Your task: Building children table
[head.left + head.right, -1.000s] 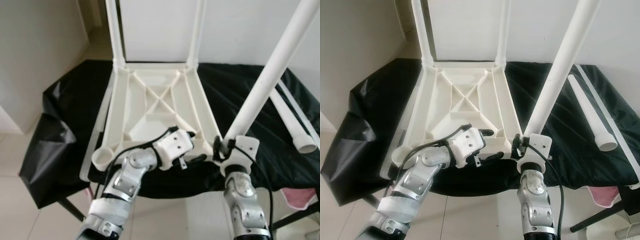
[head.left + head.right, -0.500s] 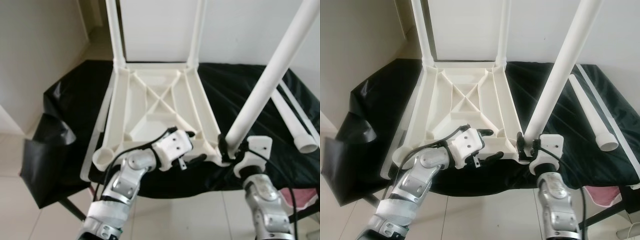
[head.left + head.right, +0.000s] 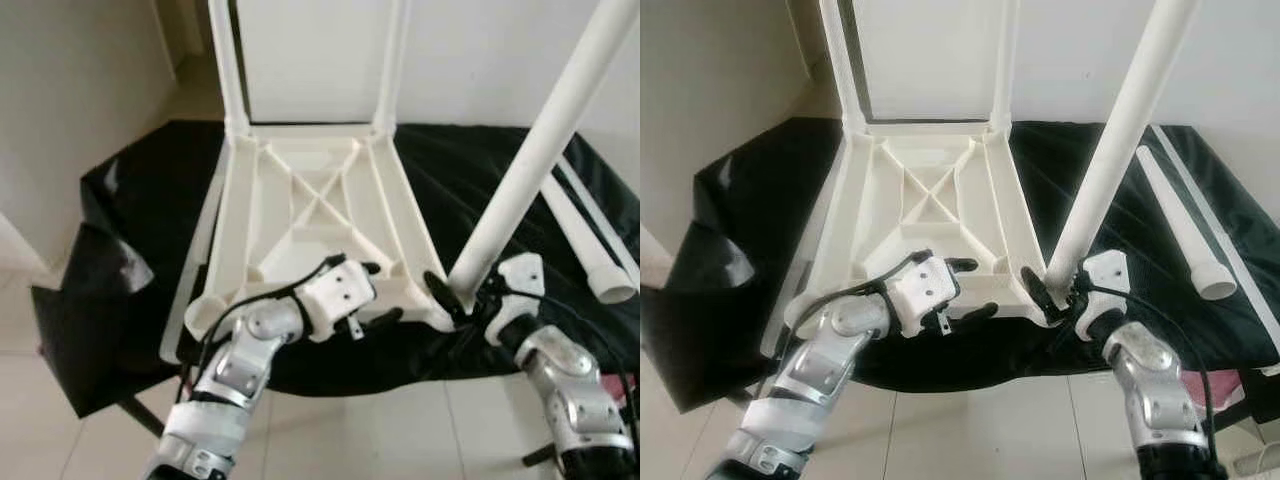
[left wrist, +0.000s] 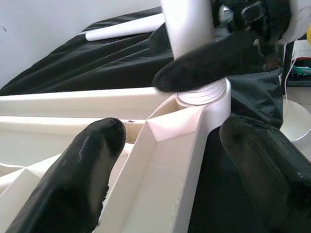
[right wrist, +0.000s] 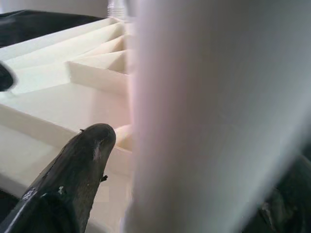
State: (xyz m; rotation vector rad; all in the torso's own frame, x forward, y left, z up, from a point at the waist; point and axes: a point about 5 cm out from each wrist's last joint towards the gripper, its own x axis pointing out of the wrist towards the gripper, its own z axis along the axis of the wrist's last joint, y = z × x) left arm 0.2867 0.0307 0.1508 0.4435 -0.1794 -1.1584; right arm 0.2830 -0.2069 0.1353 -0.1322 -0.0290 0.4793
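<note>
A white plastic children's table (image 3: 232,220) lies upside down on a black cloth. Two white legs (image 3: 228,60) (image 3: 392,60) stand fitted in its far corners. My right gripper (image 3: 455,295) is open around a third white leg (image 3: 540,150), which slants up to the right. The leg's lower end sits at the near right corner socket (image 4: 204,94). My left gripper (image 3: 378,292) is open, its fingers (image 4: 97,160) astride the table's near rim just left of that socket. The near left socket (image 3: 200,312) holds nothing.
A loose white leg (image 3: 1180,220) lies on the black cloth (image 3: 140,230) at the right. The cloth sags off the left side toward the tiled floor (image 3: 80,440). A white wall stands close behind the table.
My right arm has swung outward to the right while the gripper stays around the leg, whose foot keeps to the near right corner. The left gripper has held its place.
</note>
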